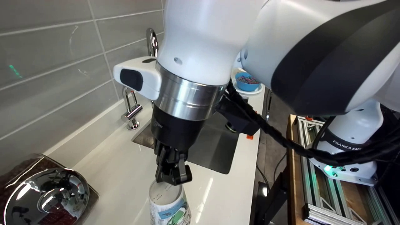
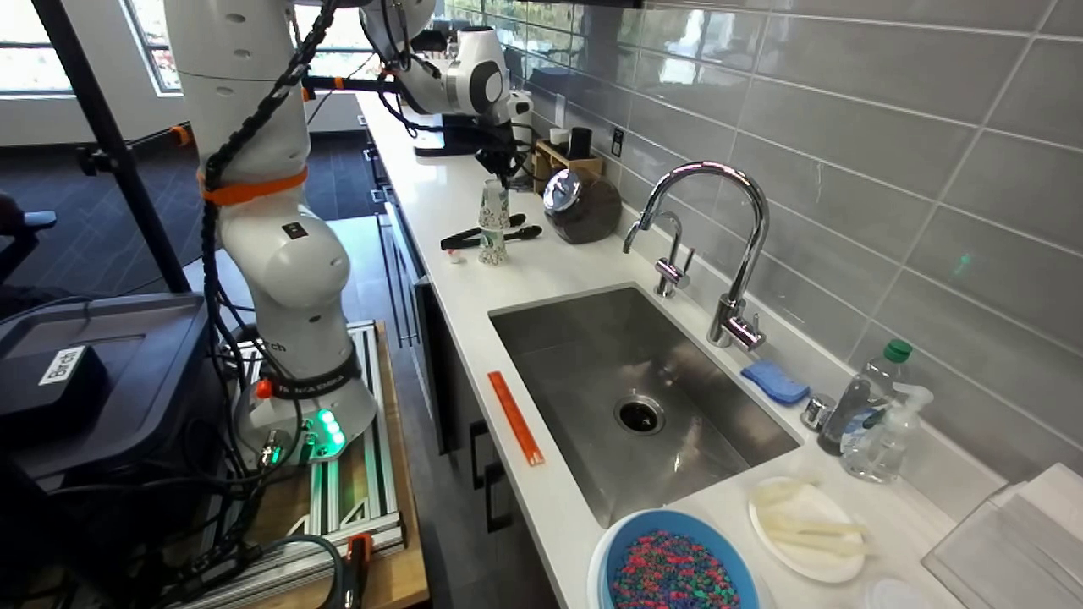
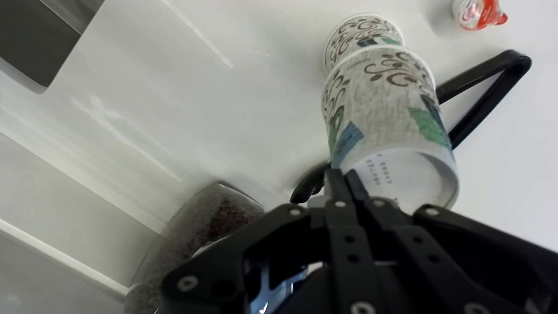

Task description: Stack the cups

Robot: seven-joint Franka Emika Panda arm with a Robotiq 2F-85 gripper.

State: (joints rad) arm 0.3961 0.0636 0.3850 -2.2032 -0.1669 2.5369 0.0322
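Observation:
Two tapered paper cups stand upside down, one over the other, on the counter. Both show a swirl print with green and blue patches. The upper cup (image 3: 388, 113) sits over the lower cup (image 3: 344, 41), which shows only near its rim in the wrist view. In an exterior view the upper cup (image 2: 494, 203) is straight above the lower cup (image 2: 492, 247). My gripper (image 3: 346, 174) is closed to a narrow gap at the edge of the upper cup's base, one finger inside the recess. The gripper (image 1: 170, 180) points down from above the cup (image 1: 170, 209).
Black tongs (image 3: 516, 61) lie behind and beside the cups. A small creamer pod (image 3: 473, 15) lies near them. A jar with a shiny metal lid (image 1: 47, 200) stands near the wall. The sink (image 2: 550, 406), faucet (image 2: 753, 245) and red strip (image 2: 514, 419) are farther along the counter.

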